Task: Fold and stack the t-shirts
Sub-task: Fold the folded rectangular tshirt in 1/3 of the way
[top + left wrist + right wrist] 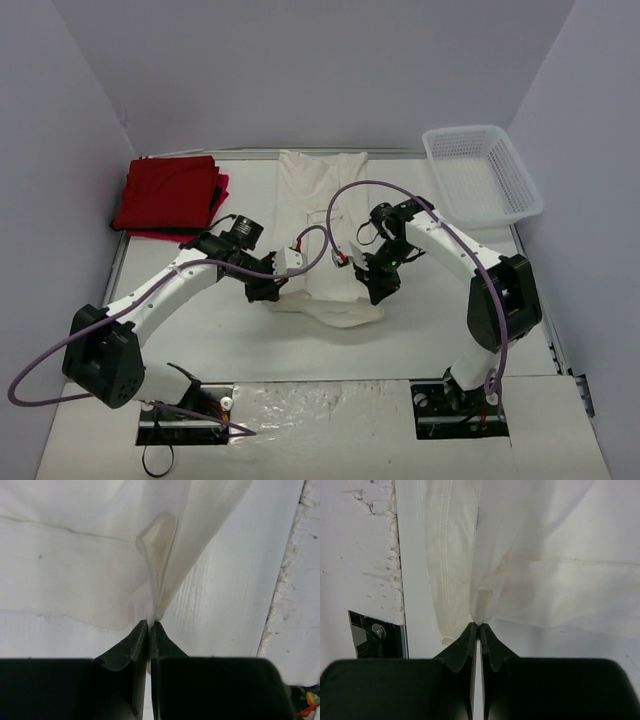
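The white table (250,345) carries red t-shirts (170,195) far left, a cream-white t-shirt (318,200) centrally, a basket (482,178) far right.

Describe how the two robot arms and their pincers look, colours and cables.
The left arm and right arm have white link shells with bulky black joints. A purple cable loops loosely along each. The left pincer and right pincer are matte black: blocky bodies, two fingers tapering to thin tips.
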`<action>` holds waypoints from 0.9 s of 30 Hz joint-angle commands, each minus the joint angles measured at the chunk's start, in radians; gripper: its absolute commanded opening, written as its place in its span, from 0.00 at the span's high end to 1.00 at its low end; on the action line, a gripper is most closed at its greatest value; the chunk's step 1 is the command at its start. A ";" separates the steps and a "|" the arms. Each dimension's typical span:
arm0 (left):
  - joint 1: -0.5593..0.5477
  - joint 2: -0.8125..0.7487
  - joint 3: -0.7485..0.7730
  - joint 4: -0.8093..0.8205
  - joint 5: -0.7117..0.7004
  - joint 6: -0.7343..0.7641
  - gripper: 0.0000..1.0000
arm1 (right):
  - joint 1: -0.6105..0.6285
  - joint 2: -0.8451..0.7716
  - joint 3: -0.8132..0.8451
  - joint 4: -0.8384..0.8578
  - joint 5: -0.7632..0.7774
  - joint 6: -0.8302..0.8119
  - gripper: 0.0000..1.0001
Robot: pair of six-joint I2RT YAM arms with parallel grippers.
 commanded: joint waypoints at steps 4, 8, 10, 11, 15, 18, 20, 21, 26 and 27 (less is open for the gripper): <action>0.033 0.020 0.078 0.082 -0.035 -0.017 0.98 | -0.033 0.048 0.095 -0.010 0.035 0.033 1.00; 0.042 0.060 0.116 0.084 -0.048 -0.011 0.98 | -0.054 0.093 0.151 0.020 0.055 0.067 1.00; 0.045 0.079 0.141 0.093 -0.062 -0.013 0.98 | -0.070 0.106 0.193 0.052 0.064 0.087 1.00; 0.045 0.086 0.147 0.099 -0.070 -0.014 0.98 | -0.085 0.120 0.207 0.061 0.066 0.093 1.00; 0.056 0.113 0.181 0.151 -0.111 -0.043 0.98 | -0.111 0.169 0.280 0.099 0.081 0.128 1.00; 0.070 0.138 0.220 0.172 -0.148 -0.049 0.98 | -0.123 0.212 0.343 0.106 0.096 0.138 1.00; 0.079 0.153 0.242 0.170 -0.156 -0.046 0.98 | -0.128 0.240 0.381 0.110 0.106 0.141 1.00; 0.085 0.170 0.253 0.165 -0.159 -0.042 0.98 | -0.137 0.249 0.394 0.115 0.112 0.141 1.00; 0.107 0.221 0.309 0.153 -0.177 -0.022 0.98 | -0.156 0.324 0.467 0.138 0.135 0.159 1.00; 0.108 0.239 0.319 0.148 -0.180 -0.013 0.98 | -0.160 0.333 0.495 0.150 0.135 0.164 1.00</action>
